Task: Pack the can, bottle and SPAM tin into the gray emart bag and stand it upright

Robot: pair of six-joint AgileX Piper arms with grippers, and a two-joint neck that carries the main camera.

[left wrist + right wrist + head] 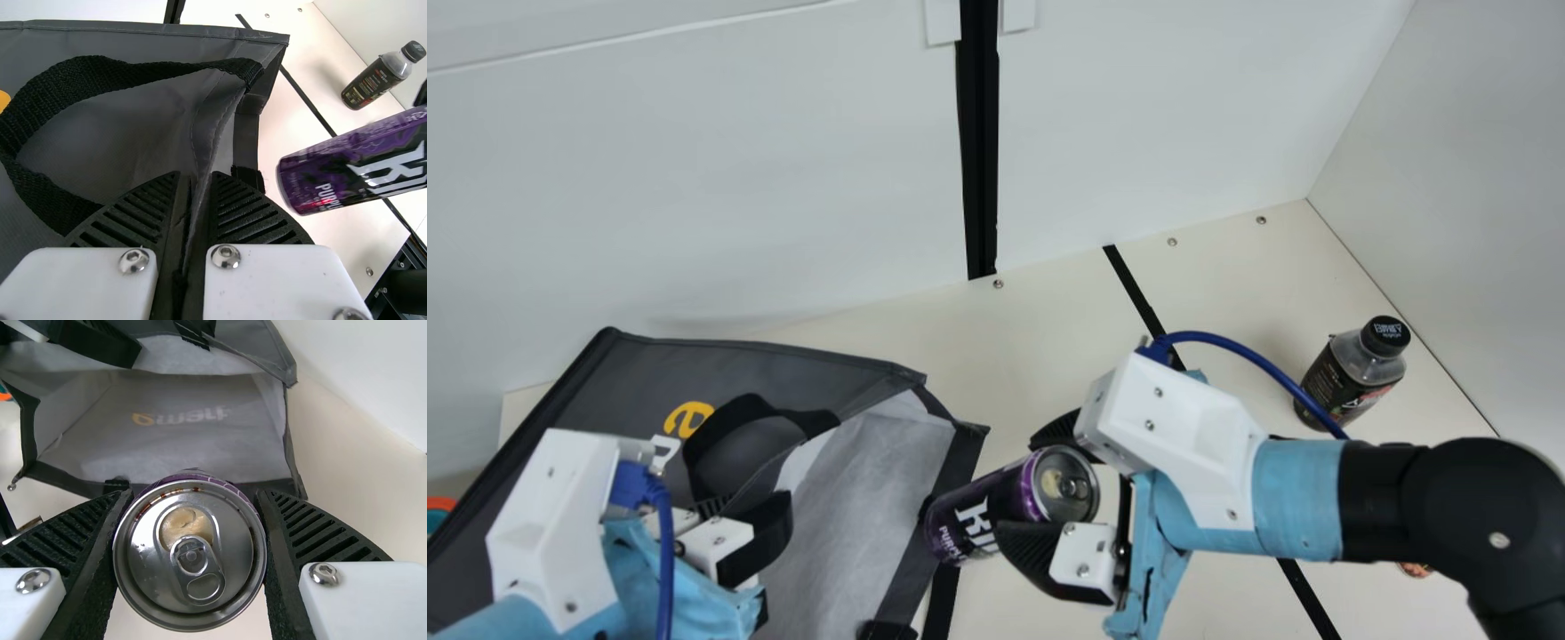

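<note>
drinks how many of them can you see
2. The can is in my right end effector, near the bag's mouth; the bottle stands on the table by the right-hand wall. Others may be hidden in the bag.

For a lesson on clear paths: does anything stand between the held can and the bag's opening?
Nothing visible does. The can, in the right gripper, points base first at the open mouth of the bag; the left gripper pinches its upper panel, apparently beside that path.
</note>
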